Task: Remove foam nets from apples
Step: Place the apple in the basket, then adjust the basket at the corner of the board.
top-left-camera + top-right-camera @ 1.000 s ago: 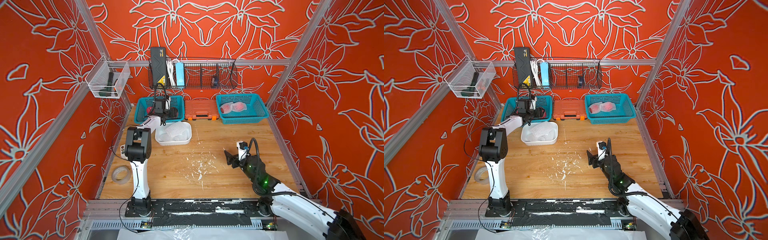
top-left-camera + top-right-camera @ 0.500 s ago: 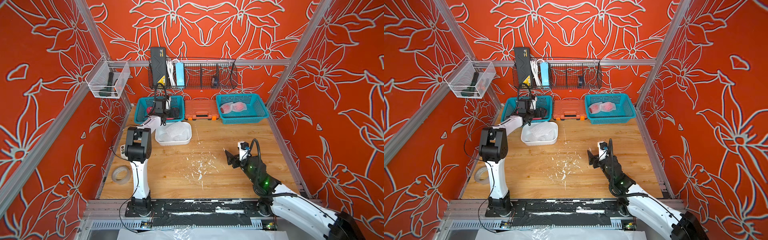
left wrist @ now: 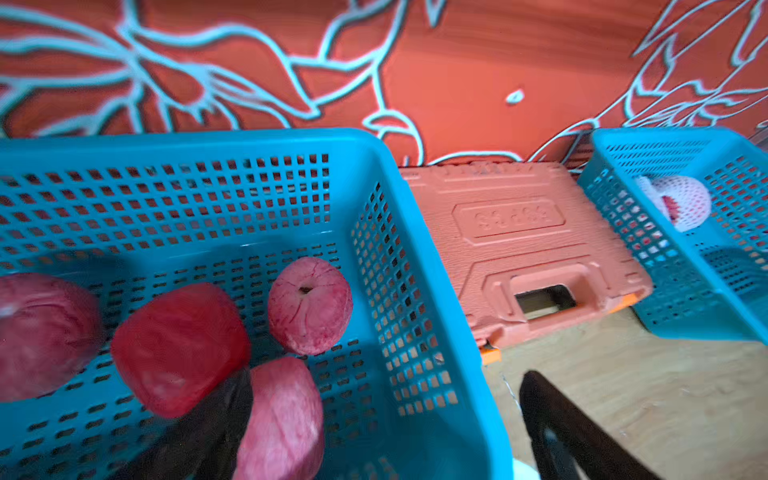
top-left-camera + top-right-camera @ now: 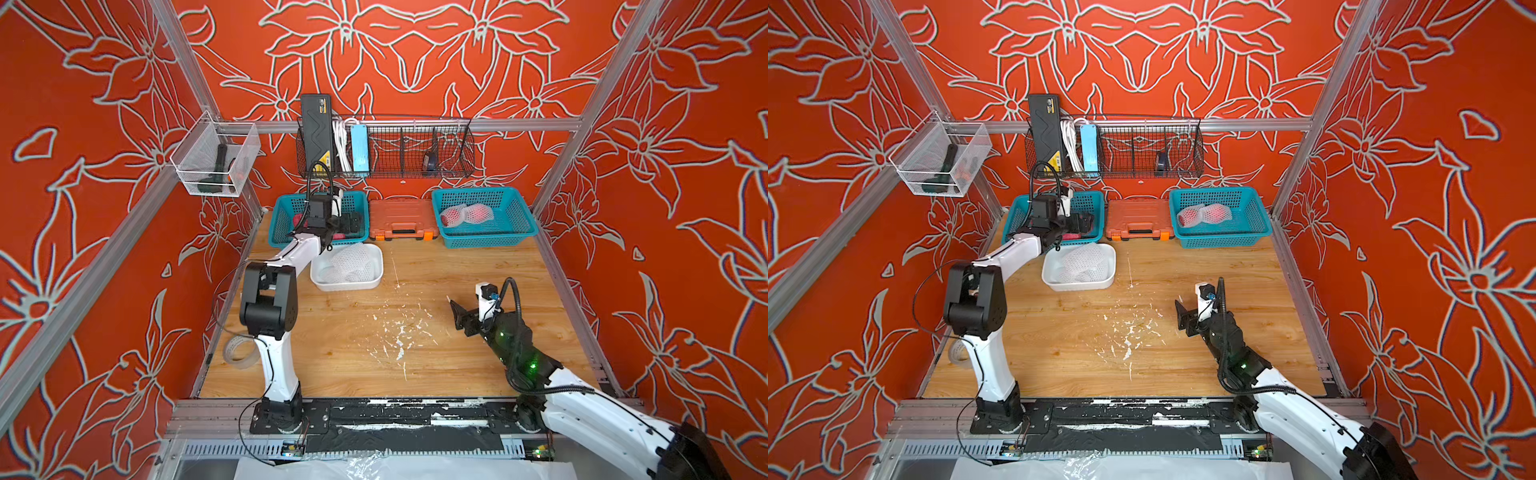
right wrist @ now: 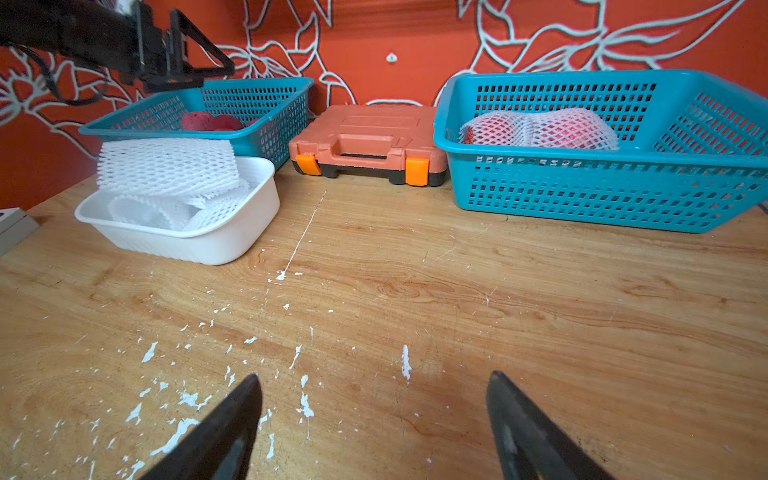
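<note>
Plainly, the left gripper (image 4: 352, 222) stood wide open with nothing between its jaws, hanging over the left-hand basket (image 3: 415, 266) at the upper middle of both top views. In the left wrist view one dark finger (image 3: 208, 432) sat low among four bare apples (image 3: 309, 305) at the lower left of the frame, just beside a pale one. The other finger showed past the basket wall, over wood. The right gripper (image 5: 374, 399) was open too and empty, above the table (image 5: 540, 311) at the lower right of both top views, near white flecks (image 5: 187, 399). Two netted apples (image 5: 540, 129) lay side by side, touching, in the right-hand basket (image 5: 582, 195) at the upper right of the right wrist view. Loose foam nets (image 5: 166, 166) were heaped in the white tub (image 5: 232, 245), just in front of the left-hand basket. An orange case (image 5: 365, 145) sat between the two baskets.
</note>
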{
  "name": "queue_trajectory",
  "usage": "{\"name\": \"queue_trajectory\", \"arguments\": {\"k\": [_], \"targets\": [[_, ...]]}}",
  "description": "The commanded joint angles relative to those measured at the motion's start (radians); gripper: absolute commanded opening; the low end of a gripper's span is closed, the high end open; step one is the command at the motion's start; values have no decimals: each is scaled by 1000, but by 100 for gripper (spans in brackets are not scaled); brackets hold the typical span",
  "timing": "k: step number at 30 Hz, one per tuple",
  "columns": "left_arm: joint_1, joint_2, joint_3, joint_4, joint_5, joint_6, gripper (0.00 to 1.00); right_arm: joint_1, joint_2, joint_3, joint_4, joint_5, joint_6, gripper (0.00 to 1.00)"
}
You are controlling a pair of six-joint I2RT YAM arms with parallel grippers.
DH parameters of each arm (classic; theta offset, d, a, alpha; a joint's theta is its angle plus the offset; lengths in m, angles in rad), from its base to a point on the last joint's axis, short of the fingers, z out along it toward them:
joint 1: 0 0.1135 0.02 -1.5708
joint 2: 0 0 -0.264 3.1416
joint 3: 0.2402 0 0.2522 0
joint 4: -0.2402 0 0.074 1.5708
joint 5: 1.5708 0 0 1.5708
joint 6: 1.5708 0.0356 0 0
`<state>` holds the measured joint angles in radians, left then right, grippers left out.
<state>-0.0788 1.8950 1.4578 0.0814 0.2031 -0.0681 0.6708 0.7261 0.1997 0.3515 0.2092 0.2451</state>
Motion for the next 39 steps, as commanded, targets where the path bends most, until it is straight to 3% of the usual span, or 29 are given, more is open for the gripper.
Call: {"name": "queue_trajectory", "arguments": {"k": [1,4,7,9,12,16,19,23,26,30,39], "targets": [[-7,-164,-84,99,-7,-40,98,3,3,-10,11,15,-2,85],[-40,-327,-245,201,6,-105,96,-8,18,0,9,35,11,85],[-136,-489,-454,373,-40,-132,97,-94,113,98,-16,-12,84,86],[-204,-549,-544,428,-87,-141,97,-164,232,234,-50,-48,117,86],[-290,-559,-616,502,-42,-172,97,-273,423,494,-162,-129,164,86],[-421,-494,-596,510,46,-185,97,-408,658,816,-305,-292,253,84],[-528,-460,-572,501,51,-163,97,-483,802,1007,-384,-357,285,84],[-615,-435,-548,428,49,-105,97,-559,990,1265,-524,-393,212,82],[-634,-432,-564,391,45,-66,97,-614,1134,1440,-621,-394,139,84],[-633,-420,-591,379,17,-55,97,-720,1316,1570,-591,-591,271,81],[-633,-335,-535,341,33,-38,96,-762,1647,1935,-678,-646,460,89]]}}
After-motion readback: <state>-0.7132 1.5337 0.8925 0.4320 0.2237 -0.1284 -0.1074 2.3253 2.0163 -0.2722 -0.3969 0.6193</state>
